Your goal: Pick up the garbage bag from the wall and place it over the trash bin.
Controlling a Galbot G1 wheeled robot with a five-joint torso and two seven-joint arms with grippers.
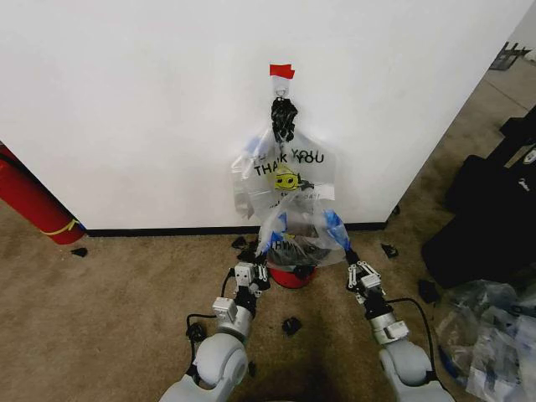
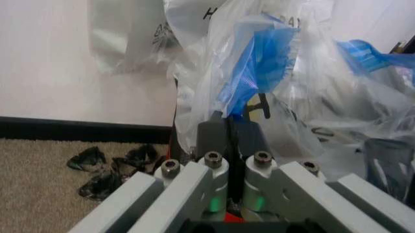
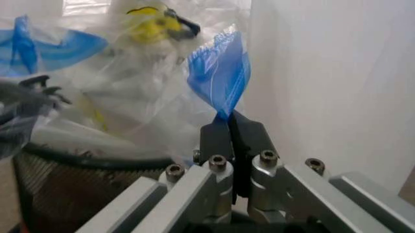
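The garbage bag (image 1: 303, 230) sits puffed up over the trash bin (image 1: 292, 273), right by the wall (image 1: 151, 109). The left gripper (image 1: 254, 272) pinches one blue edge of the bag tight. The right gripper (image 1: 355, 270) pinches the other blue edge. A "THANK YOU" bag (image 1: 285, 172) hangs on the wall behind.

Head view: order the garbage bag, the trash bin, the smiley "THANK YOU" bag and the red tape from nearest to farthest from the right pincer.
1. Garbage bag: its blue-patched edge is pinched in the right pincer.
2. Trash bin: on the carpet, to that pincer's left.
3. "THANK YOU" bag: hanging on the wall above the bin.
4. Red tape: highest on the wall.
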